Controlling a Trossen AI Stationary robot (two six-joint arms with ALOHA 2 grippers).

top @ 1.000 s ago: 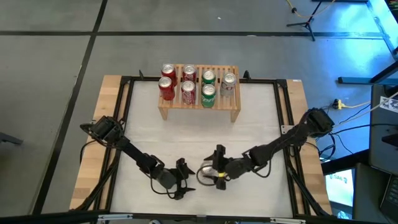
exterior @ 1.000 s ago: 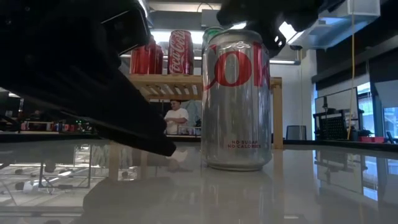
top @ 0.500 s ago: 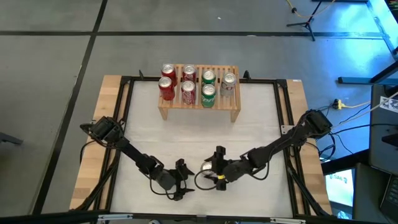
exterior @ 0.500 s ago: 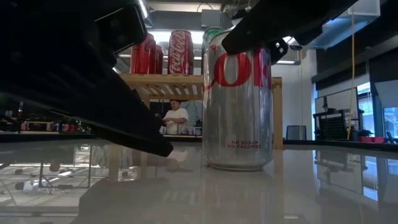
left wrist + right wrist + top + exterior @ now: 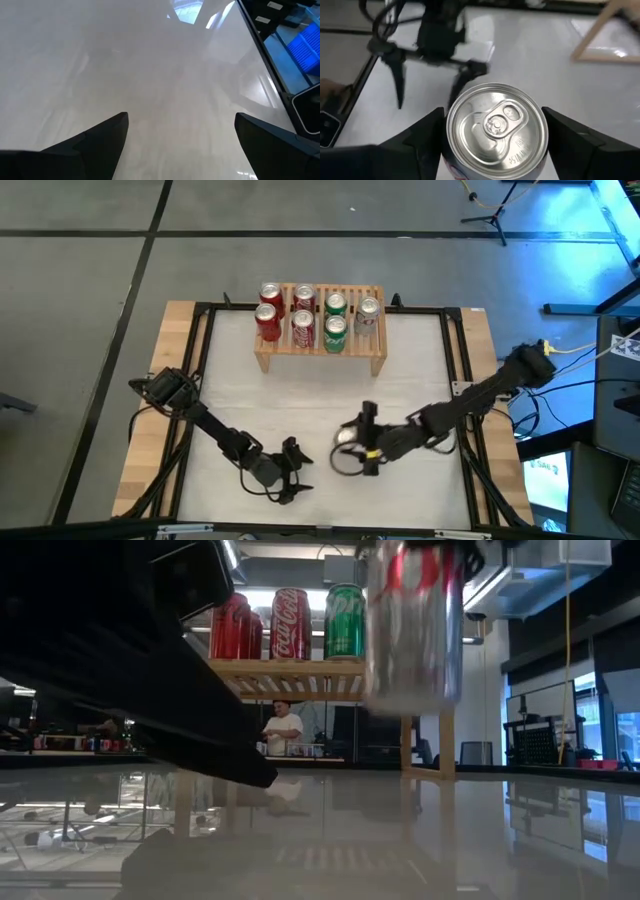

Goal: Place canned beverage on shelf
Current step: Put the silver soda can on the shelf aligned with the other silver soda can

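A silver canned beverage (image 5: 496, 131) with red lettering hangs upright above the table (image 5: 413, 625), with my right gripper (image 5: 352, 440) shut on it near the table's middle front. The shelf (image 5: 320, 352), a low rack of pale wood, stands at the far edge with several red, green and silver cans on its slatted top (image 5: 300, 668). My left gripper (image 5: 297, 470) waits open near the front edge, left of the can, with only bare table between its fingers (image 5: 100, 142). My right gripper pinches the can's upper side wall (image 5: 448, 150) between its two fingers (image 5: 422, 142), one on each side just below the rim. The fingers come slanting down from the table's right side. The can stays upright, its base (image 5: 410, 700) lifted clear of the table.
A black frame (image 5: 455, 380) runs around the white tabletop. Open table lies between the held can and the shelf. In the low view my left arm (image 5: 110, 660) fills the left half; a person shows far off in the room beyond.
My right gripper has risen and drawn a little toward the table's right edge, taking the silver can with it. The can stood on the table a second ago and now hangs upright, clear of it.
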